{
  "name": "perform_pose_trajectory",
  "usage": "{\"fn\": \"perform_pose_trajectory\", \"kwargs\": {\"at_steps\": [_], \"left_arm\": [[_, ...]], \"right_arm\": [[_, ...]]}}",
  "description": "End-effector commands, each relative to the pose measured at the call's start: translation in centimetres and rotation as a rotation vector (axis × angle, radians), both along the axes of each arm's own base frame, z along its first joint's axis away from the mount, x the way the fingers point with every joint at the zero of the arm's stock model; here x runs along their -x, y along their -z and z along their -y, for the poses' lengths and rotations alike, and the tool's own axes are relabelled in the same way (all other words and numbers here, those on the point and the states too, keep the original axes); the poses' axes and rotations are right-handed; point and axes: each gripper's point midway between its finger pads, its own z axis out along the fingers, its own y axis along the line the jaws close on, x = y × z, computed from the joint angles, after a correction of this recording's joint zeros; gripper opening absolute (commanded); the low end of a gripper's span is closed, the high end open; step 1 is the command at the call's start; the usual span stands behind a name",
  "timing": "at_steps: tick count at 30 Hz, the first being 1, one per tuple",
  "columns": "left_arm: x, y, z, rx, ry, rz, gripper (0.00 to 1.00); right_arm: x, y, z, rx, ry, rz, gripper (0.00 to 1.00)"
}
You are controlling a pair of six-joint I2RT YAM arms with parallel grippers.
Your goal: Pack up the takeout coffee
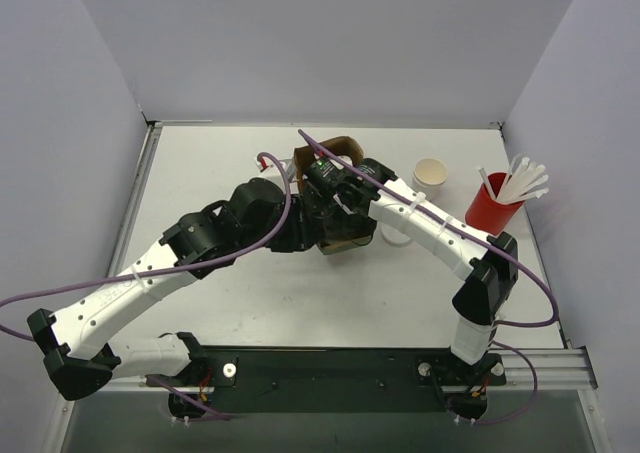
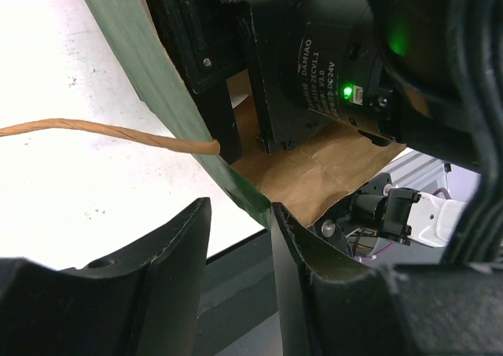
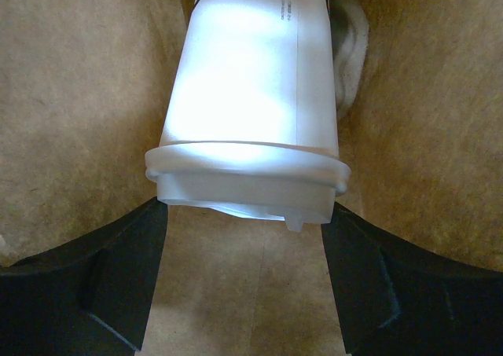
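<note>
Black-fingered right tool (image 3: 244, 211) clasps the takeout coffee (image 3: 247, 97) by its lid rim, jaws wide, inside the brown paper bag (image 3: 71, 97); left tool (image 2: 240, 207) stands half open astride the bag's green-faced edge, not clamped on it; the bag sits mid-way on the worktop (image 1: 200, 163).

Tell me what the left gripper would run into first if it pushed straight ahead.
Probably the paper bag: its wall edge sits between the open fingers of the left gripper. The right arm is close behind, though depth is unclear.
</note>
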Motion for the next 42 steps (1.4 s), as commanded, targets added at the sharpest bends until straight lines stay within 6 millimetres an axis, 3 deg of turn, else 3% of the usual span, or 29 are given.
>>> {"fn": "perform_pose_trajectory", "kwargs": {"at_steps": [1, 5, 10, 22, 25, 29, 32, 38, 42], "left_arm": [[-0.6, -0.9, 0.8, 0.037, -0.02, 0.044, 0.47], [-0.7, -1.0, 0.9, 0.034, -0.024, 0.057, 0.47], [-0.4, -2.8, 0.8, 0.086, -0.024, 0.102, 0.49], [-1.3, 0.8, 0.3, -0.057, -0.073, 0.04, 0.45], [-1.5, 0.5, 0.3, -0.055, -0.078, 0.052, 0.38], [-1.6, 0.4, 0.2, -0.088, -0.063, 0.064, 0.12], [-1.5, 0.2, 0.0, -0.12, -0.038, 0.068, 0.0], [-1.1, -0.7, -0.8, -0.192, 0.02, 0.097, 0.0], [-0.5, -0.3, -1.0, -0.239, 0.071, 0.088, 0.0]], "right_arm": [[0.1, 0.1, 0.4, 0.016, 0.02, -0.004, 0.6], [0.1, 0.2, 0.3, 0.019, 0.017, -0.006, 0.6], [0.2, 0.5, 0.6, 0.026, 0.02, -0.012, 0.6], [0.2, 0.5, 0.4, 0.02, 0.021, -0.016, 0.6], [0.2, 0.5, 0.5, 0.021, 0.022, -0.017, 0.6], [0.3, 0.5, 0.5, 0.021, 0.022, -0.017, 0.6], [0.2, 0.4, 0.3, 0.015, 0.021, -0.016, 0.6], [0.2, 0.3, 0.2, 0.005, 0.019, -0.022, 0.6], [0.6, 0.5, 0.1, -0.012, 0.013, -0.05, 0.6]]}}
